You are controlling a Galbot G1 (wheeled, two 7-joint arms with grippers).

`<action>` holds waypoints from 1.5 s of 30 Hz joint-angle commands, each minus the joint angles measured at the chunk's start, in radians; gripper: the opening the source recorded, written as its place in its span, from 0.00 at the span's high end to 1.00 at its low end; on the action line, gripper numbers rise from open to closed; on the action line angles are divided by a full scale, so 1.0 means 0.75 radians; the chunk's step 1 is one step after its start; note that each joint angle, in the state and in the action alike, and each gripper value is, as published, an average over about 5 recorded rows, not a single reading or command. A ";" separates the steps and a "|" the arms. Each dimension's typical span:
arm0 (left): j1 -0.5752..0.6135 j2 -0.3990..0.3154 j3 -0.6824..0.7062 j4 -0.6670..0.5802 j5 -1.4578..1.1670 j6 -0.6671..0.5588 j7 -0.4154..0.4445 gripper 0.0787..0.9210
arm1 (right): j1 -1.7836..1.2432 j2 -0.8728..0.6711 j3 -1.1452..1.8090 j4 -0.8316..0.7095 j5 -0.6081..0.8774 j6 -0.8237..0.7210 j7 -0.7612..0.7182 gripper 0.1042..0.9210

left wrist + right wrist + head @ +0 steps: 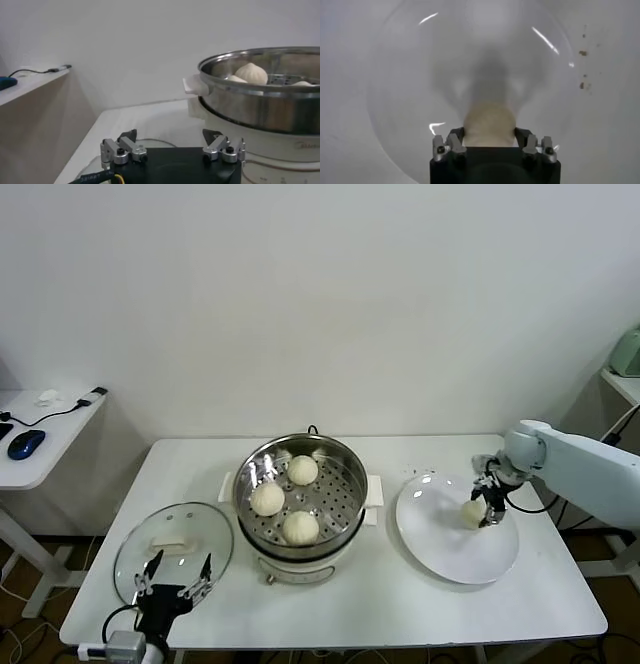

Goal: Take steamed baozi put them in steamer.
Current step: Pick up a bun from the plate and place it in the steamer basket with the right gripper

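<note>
While three baozi are sitting in the steamer at the middle of the tabletop, the right pincer is reaching down over the white plate beside it, its fingers pressing against both sides of the fourth baozi. Near the front-left edge, the left pincer is hanging with fingers spread apart above the glass lid.

Cream-white round dough baozi, flat white plate, shiny perforated stainless-steel steamer on cream base, white tabletop.
</note>
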 commanded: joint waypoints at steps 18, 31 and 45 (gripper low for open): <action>0.029 0.004 0.035 -0.055 -0.005 -0.007 -0.002 0.12 | 1.005 0.568 -0.505 0.694 1.139 -0.289 0.198 0.30; 0.028 -0.019 0.027 -0.045 -0.025 -0.021 -0.005 0.12 | 0.578 0.641 -0.480 0.512 0.907 -0.371 0.349 0.30; 0.025 -0.019 0.031 -0.021 -0.025 -0.033 -0.006 0.12 | 0.422 0.590 -0.419 0.450 0.782 -0.341 0.392 0.30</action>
